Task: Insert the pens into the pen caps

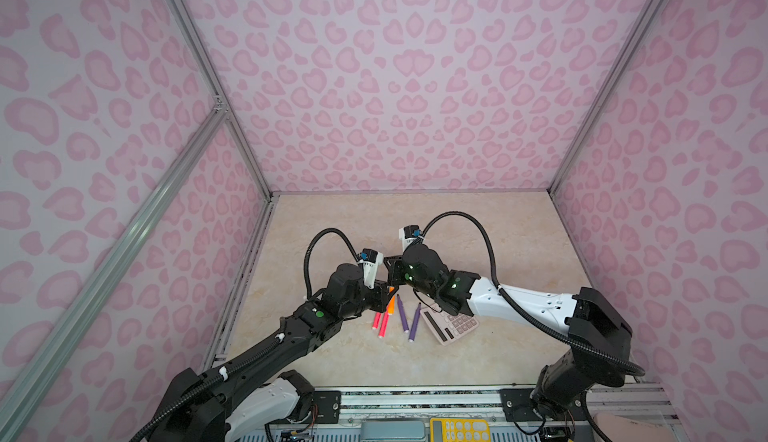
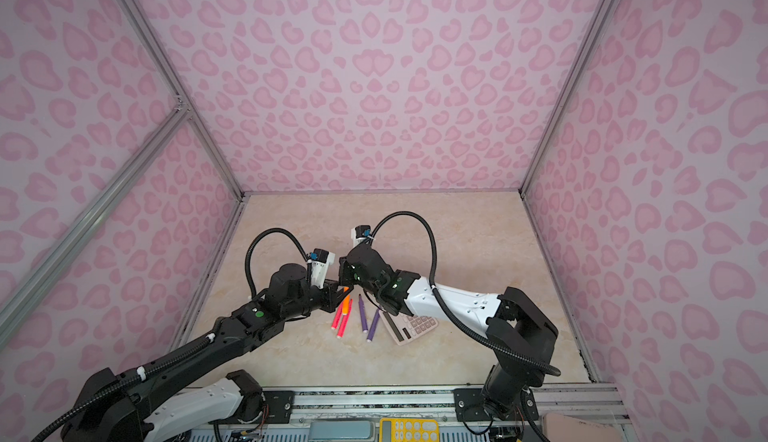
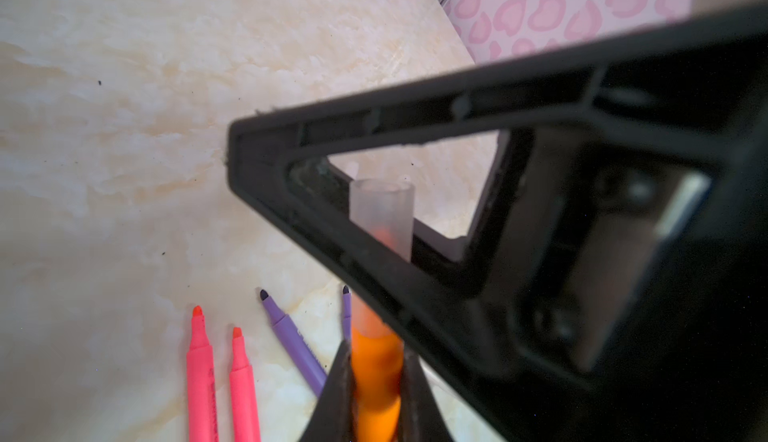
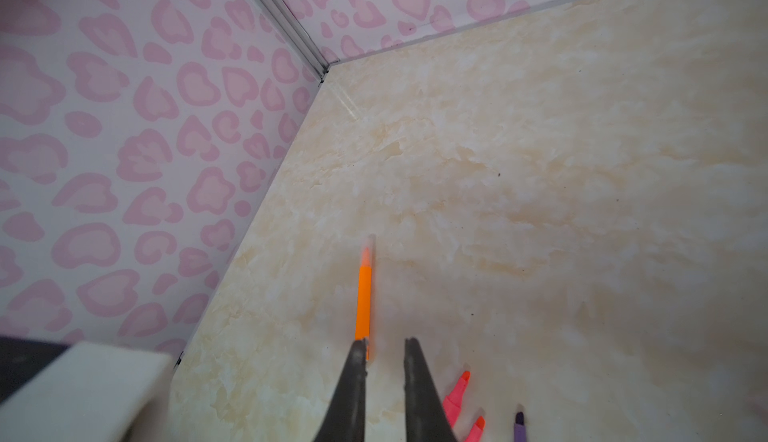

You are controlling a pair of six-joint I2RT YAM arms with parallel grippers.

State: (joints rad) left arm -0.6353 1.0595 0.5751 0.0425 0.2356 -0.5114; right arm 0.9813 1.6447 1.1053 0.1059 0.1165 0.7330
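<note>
My left gripper [image 3: 376, 346] is shut on an orange pen [image 3: 376, 369] that is lifted off the table. A clear pen cap [image 3: 382, 215] covers the pen's tip, and orange shows through it. The cap sits between my right gripper's fingers [image 3: 257, 161], which are closed on it. In both top views the two grippers [image 1: 384, 294] [image 1: 392, 271] meet over the table's middle. Two pink-red pens [image 1: 380, 321] and two purple pens [image 1: 402, 313] lie uncapped below them. In the right wrist view, the orange pen [image 4: 363, 302] with a clear cap on its tip shows past my right gripper [image 4: 386, 340].
A pink calculator [image 1: 451, 323] lies just right of the purple pens, partly under the right arm. Pink patterned walls [image 1: 415, 86] close in the marble table [image 1: 519, 244] on three sides. A metal rail [image 1: 415, 398] and a yellow calculator [image 1: 459, 429] sit at the front edge.
</note>
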